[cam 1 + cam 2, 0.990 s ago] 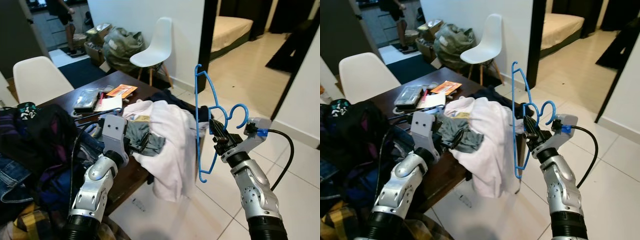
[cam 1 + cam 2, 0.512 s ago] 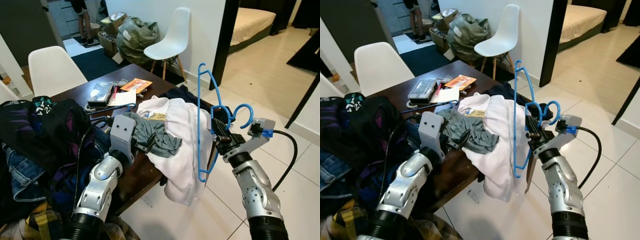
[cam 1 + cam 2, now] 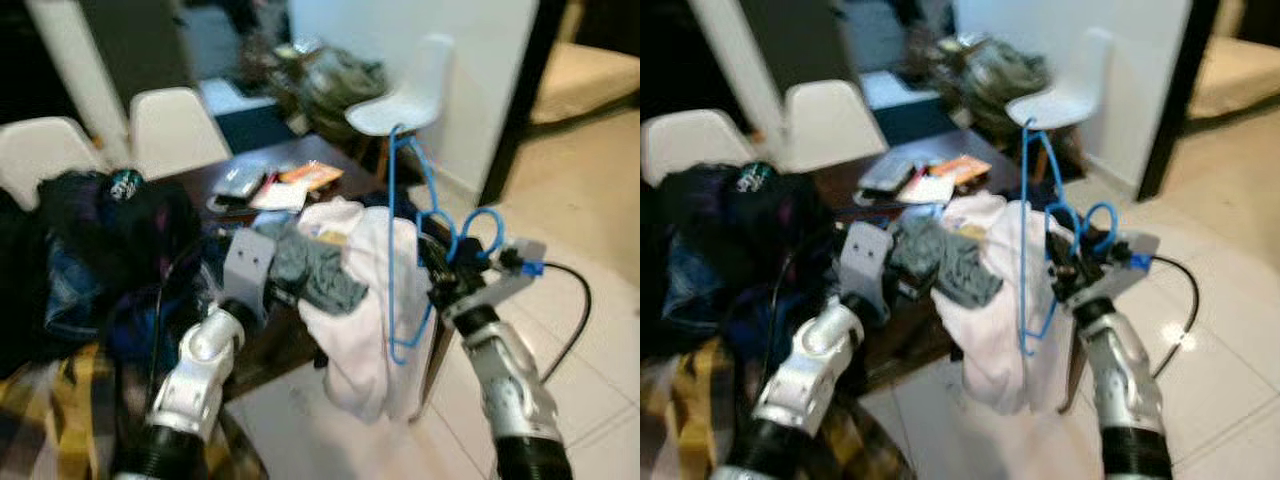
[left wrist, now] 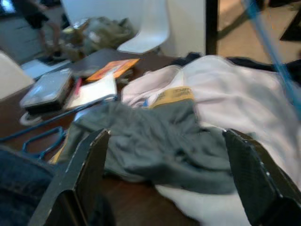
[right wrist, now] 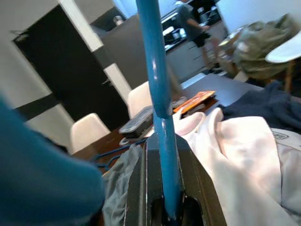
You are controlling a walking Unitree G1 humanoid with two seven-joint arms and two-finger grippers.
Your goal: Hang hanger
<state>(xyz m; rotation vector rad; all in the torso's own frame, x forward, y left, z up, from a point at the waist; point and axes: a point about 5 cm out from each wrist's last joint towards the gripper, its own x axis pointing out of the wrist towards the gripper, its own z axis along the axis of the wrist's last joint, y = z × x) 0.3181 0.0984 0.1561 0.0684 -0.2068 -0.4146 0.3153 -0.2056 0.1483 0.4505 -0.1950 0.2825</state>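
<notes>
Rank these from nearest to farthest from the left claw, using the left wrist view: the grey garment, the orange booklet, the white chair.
1. Grey garment: on the table right before the open left claw, between its fingers.
2. Orange booklet: further back on the table.
3. White chair: beyond the table's far edge, by the wall.

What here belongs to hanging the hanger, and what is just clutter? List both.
Job:
blue hanger, gripped by the right gripper

Lying about:
white garment
grey garment
dark clothes pile
orange booklet
white chairs
</notes>
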